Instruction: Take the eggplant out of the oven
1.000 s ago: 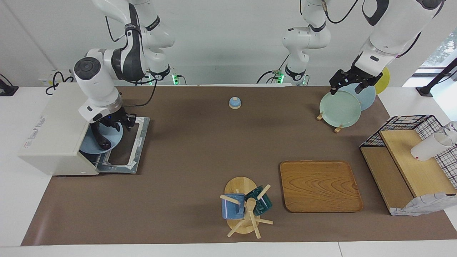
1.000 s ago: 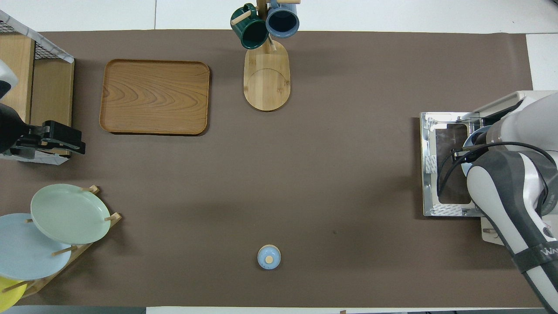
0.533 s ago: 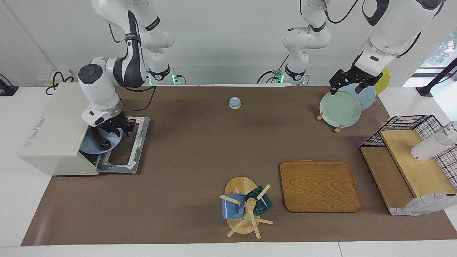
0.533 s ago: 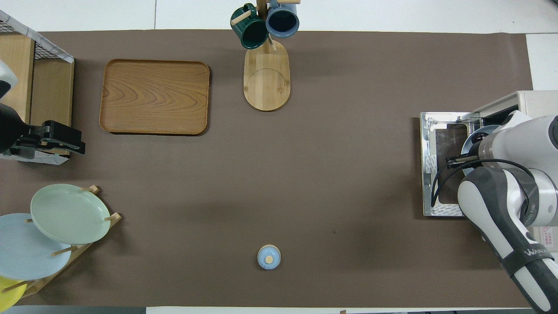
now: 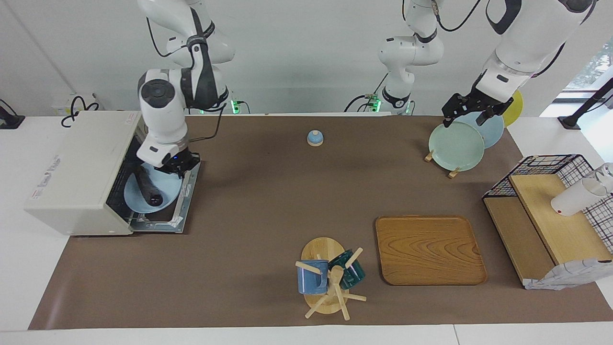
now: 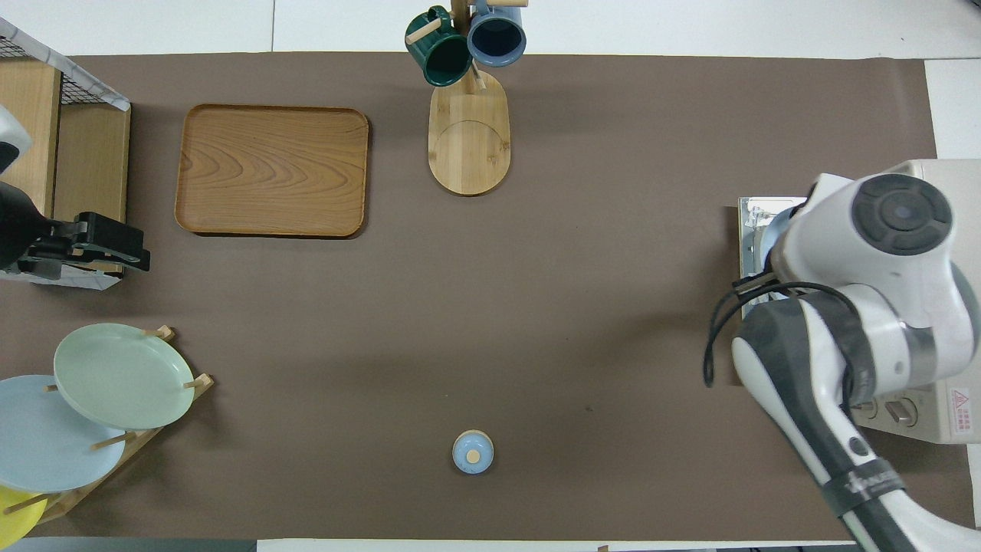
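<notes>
Blue plate with eggplant now farther out over oven door, right gripper clamped on rim; left gripper apart.

Cream-white oven; dark purple-black eggplant on pale blue plate. Brown table mat. Wood-grain tray. Blue mug, dark green mug. Mint-green plate, light blue plate, yellow plate. Black wire basket.

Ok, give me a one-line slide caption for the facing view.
Right gripper shut on the blue plate carrying the eggplant, at the open oven; left gripper waits over the plate rack.
</notes>
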